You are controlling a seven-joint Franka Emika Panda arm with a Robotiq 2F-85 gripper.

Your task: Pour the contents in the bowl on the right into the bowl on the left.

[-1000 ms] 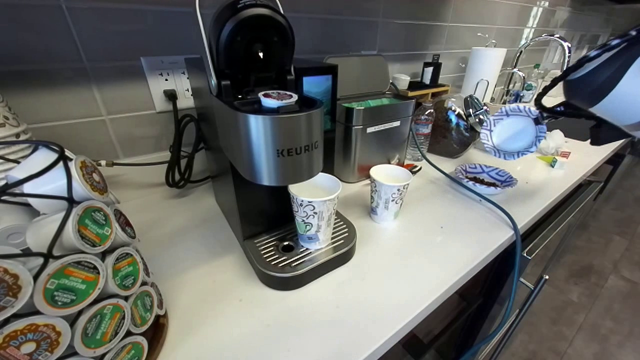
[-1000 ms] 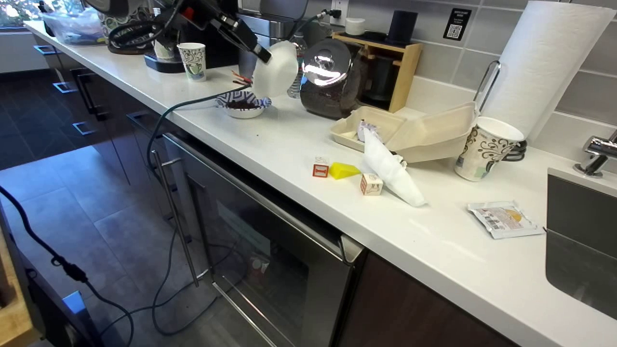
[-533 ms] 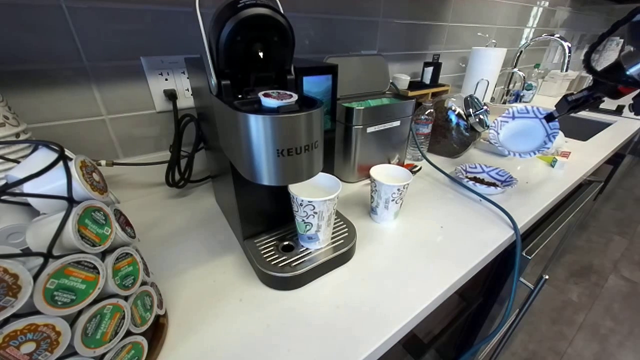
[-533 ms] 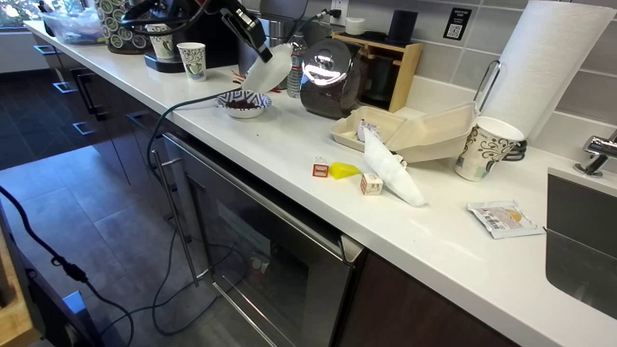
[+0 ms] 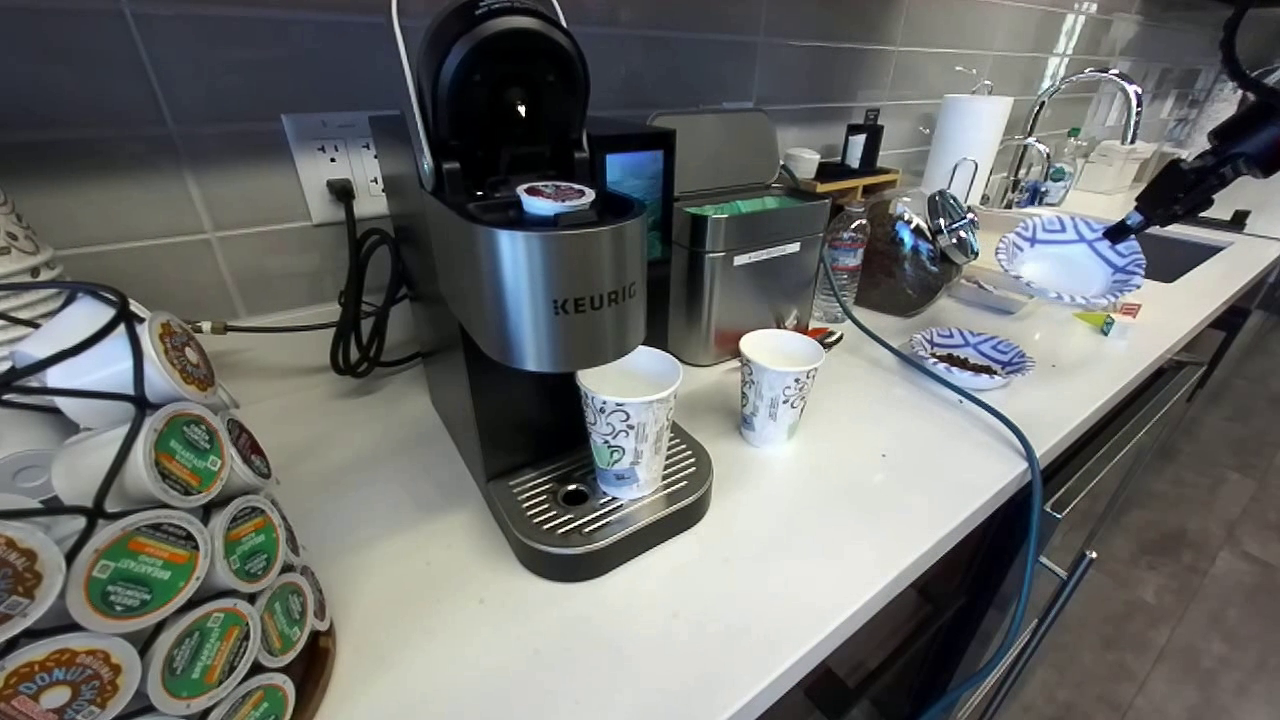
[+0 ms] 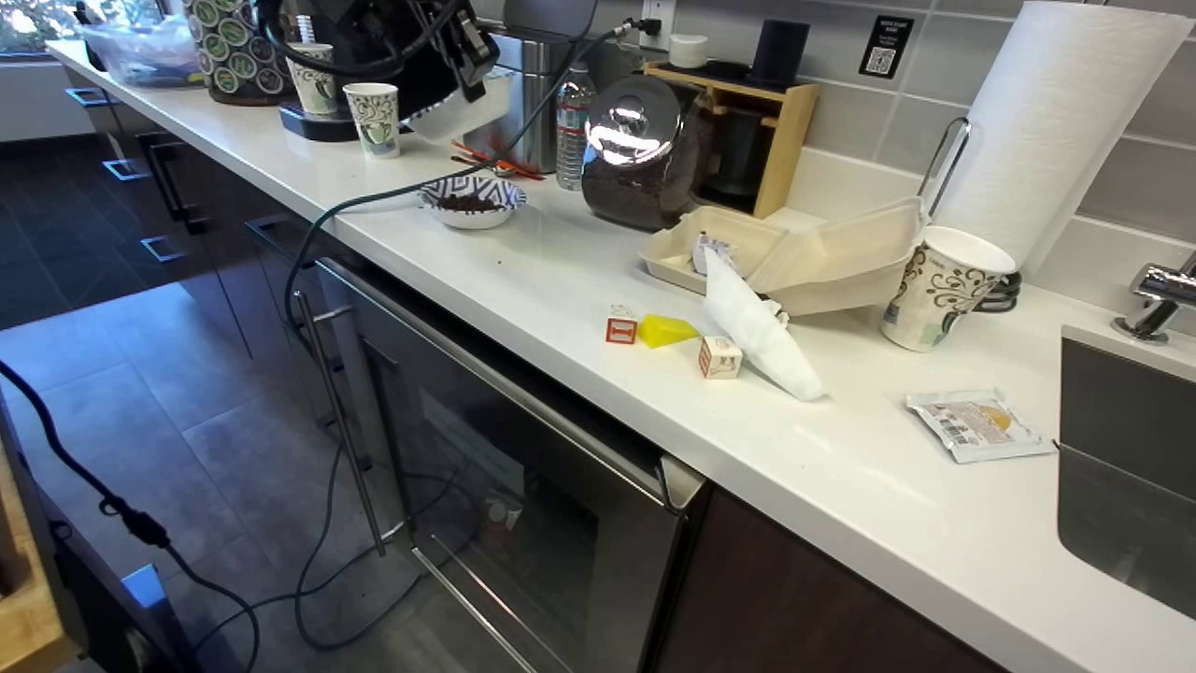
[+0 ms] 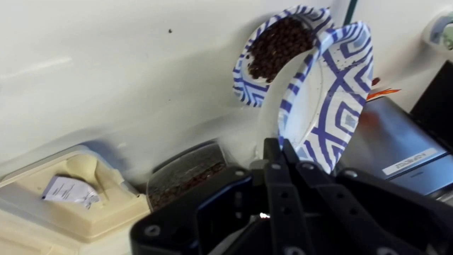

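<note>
Fingers (image 7: pixel 271 150) astride rim (image 7: pixel 294 86), bowl (image 7: pixel 329 94) aslant

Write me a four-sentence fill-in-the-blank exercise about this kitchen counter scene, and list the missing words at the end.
1. The paper bowl held in the claw is not level but ____.
2. The second bowl, resting on the counter, holds a pile of dark ____.
3. The coffee maker bears the brand name ____.
4. On the drip tray stands a paper ____.

Missing words, in order: tilted; beans; KEURIG; cup.
</note>
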